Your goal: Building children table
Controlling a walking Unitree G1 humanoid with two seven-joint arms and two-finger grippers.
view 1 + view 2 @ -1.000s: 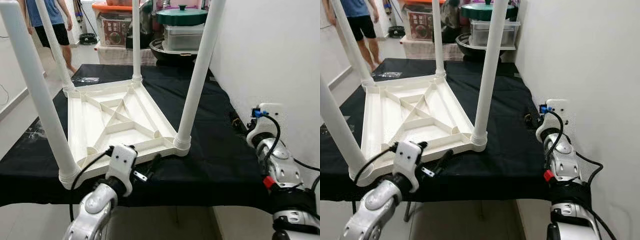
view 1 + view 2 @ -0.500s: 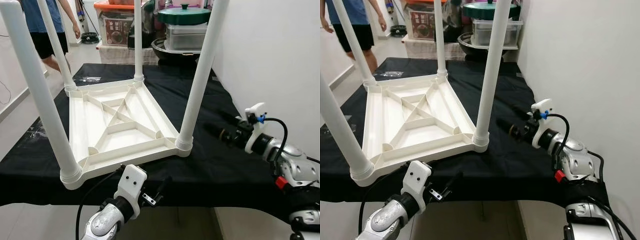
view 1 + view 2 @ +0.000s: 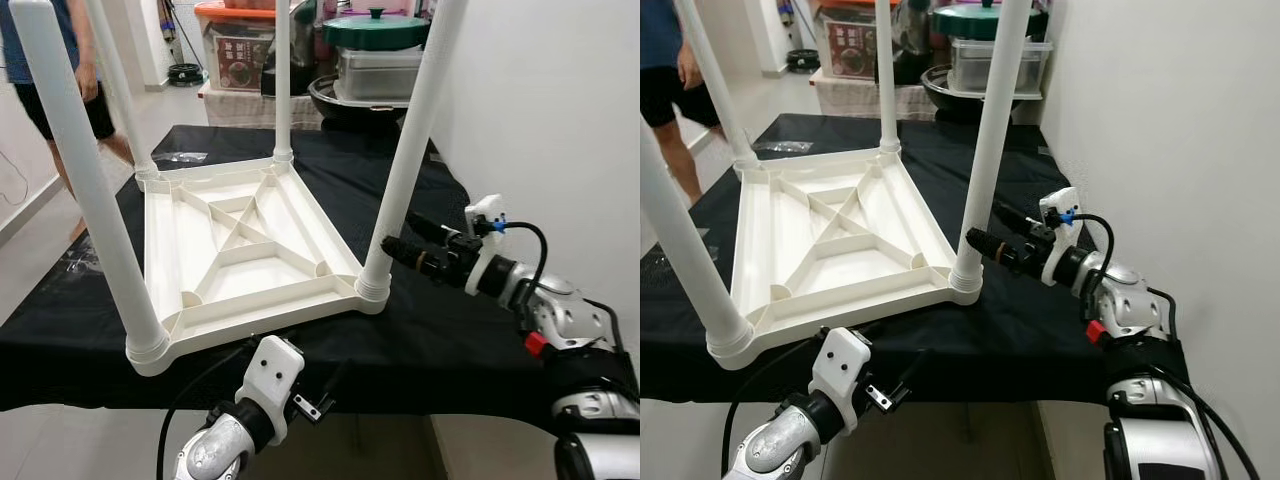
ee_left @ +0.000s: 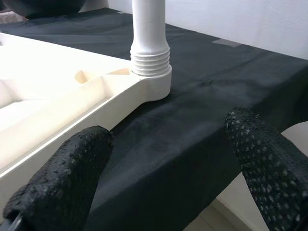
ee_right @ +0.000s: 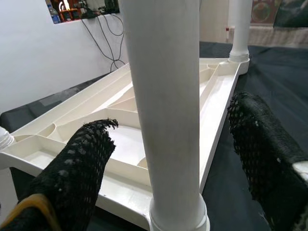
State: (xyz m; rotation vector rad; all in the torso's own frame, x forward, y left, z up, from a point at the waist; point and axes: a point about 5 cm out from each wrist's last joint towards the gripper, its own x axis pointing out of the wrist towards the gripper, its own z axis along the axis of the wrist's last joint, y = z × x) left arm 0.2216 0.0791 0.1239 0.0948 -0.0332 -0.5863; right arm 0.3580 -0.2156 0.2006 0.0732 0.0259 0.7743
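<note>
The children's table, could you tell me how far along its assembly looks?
Done: the upturned table top on the black cloth has all four legs standing in its corners. In hand: the right gripper, open, reaches toward the near right leg; the left gripper waits low at the front edge. Left: turning it upright.

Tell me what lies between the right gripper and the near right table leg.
Nothing. In the right wrist view the right gripper's open fingers flank the leg, a bare gap on each side.
</note>
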